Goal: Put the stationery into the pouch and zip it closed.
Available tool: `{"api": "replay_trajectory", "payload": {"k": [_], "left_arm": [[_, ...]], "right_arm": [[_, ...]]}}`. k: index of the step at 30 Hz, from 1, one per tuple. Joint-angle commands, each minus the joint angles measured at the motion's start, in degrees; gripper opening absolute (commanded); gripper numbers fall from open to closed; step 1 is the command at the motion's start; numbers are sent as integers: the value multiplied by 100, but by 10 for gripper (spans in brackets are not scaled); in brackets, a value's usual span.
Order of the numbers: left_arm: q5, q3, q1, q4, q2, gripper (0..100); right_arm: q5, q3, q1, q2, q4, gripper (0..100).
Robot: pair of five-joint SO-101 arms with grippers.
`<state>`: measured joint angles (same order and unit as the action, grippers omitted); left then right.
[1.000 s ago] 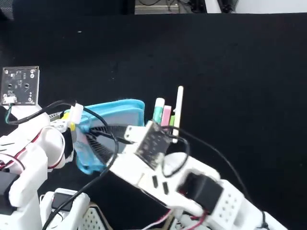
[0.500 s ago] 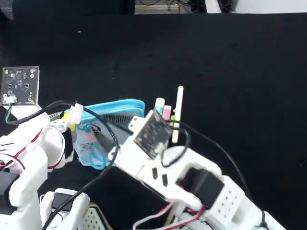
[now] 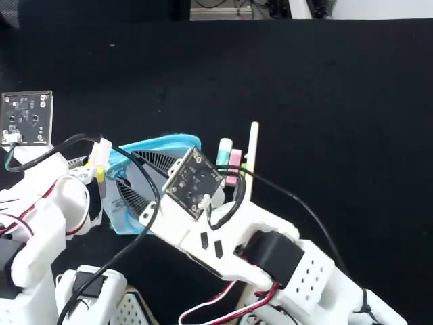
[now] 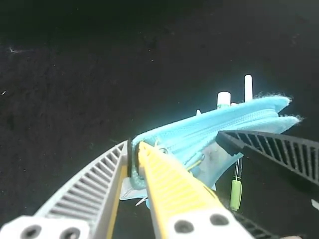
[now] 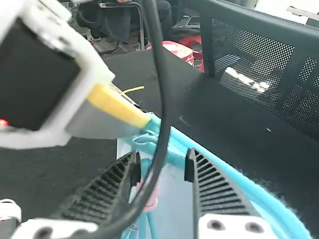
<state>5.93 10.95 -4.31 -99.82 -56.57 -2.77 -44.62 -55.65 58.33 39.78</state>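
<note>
The light blue pouch [image 3: 159, 145] lies left of centre, its zip edge raised. My left gripper [image 3: 101, 172] is shut on the pouch's left end; in the left wrist view the yellow and grey fingers of the left gripper [image 4: 133, 157] pinch that corner of the pouch [image 4: 214, 129]. My right gripper [image 3: 128, 172] hangs over the pouch, open, and its black fingers [image 5: 199, 174] are both on the near side of the zip edge [image 5: 172, 144], close to the left gripper's yellow finger [image 5: 117, 107]. A green pen [image 3: 224, 154], a pink pen [image 3: 235, 160] and a white stick [image 3: 252, 145] lie just right of the pouch.
A small circuit board [image 3: 27, 118] sits at the far left. The black table [image 3: 338, 101] stretches open to the right and back. The right arm's body [image 3: 270, 257] crosses the front of the table. Cables [image 3: 145, 203] loop over the pouch.
The right arm has shifted only slightly, keeping its gripper over the pouch's left part. The pouch's zip edge has hardly moved. The left gripper keeps its hold.
</note>
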Motion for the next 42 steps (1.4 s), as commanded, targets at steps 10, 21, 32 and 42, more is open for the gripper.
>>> {"api": "replay_trajectory", "payload": {"k": [10, 21, 32, 42], "left_arm": [[62, 822, -40, -105, 26, 29], [53, 840, -48, -97, 79, 29], [88, 796, -40, -97, 26, 29], [88, 831, -48, -97, 26, 29]], "right_arm": [[-1486, 180, -396, -189, -35, 152], [-2769, 813, -316, -453, 484, 149], [-2760, 1226, -325, -488, 1143, 149], [-2804, 927, -325, -620, 554, 61]]}}
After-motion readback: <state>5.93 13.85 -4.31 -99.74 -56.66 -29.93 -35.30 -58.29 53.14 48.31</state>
